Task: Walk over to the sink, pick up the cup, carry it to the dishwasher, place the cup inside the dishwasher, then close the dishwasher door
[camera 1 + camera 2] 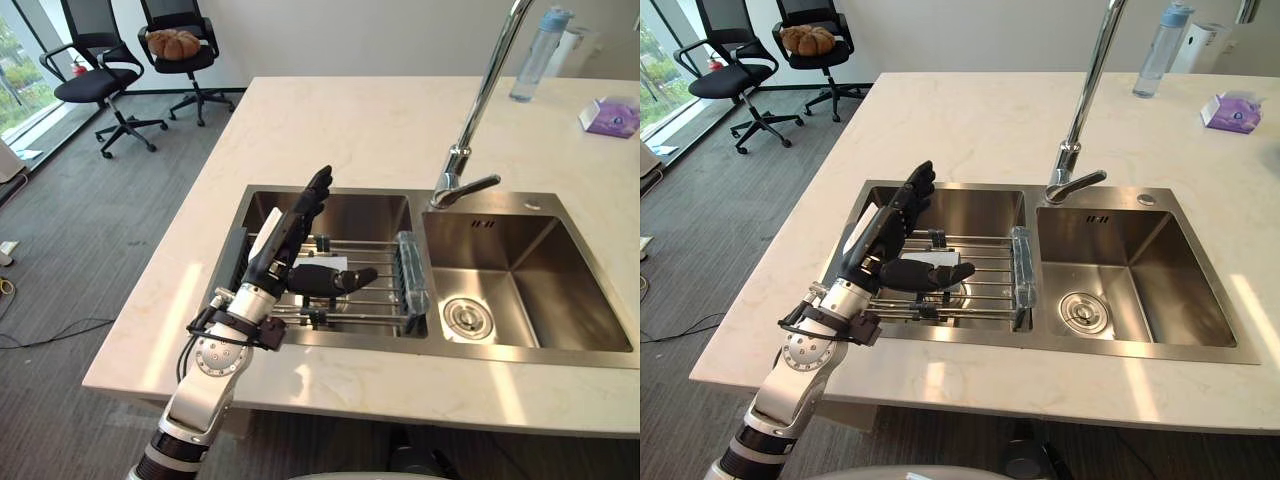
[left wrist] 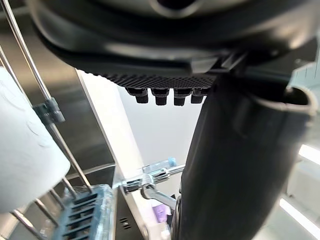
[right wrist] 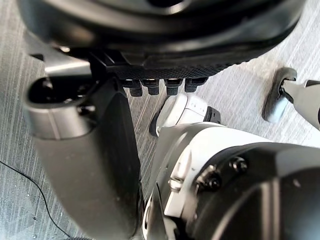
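Observation:
A white cup (image 2: pixel 22 160) lies on the wire rack (image 1: pixel 385 298) across the left basin of the steel sink (image 1: pixel 330 345). In the eye views only a white patch of the cup (image 1: pixel 940 259) shows behind the thumb. My left hand (image 1: pixel 278 245) hovers over that basin well above the rack, fingers straight and pointing away, thumb stretched out sideways over the cup. The hand is open and I cannot tell whether it touches the cup. My right hand (image 3: pixel 165 50) hangs open over the grey floor, holding nothing.
A tall faucet (image 1: pixel 482 105) rises between the basins; the right basin has a drain (image 1: pixel 465 317). On the pale counter (image 1: pixel 340 130) stand a clear bottle (image 1: pixel 540 55) and a purple tissue pack (image 1: pixel 612 117). Two office chairs (image 1: pixel 100 85) stand at the far left.

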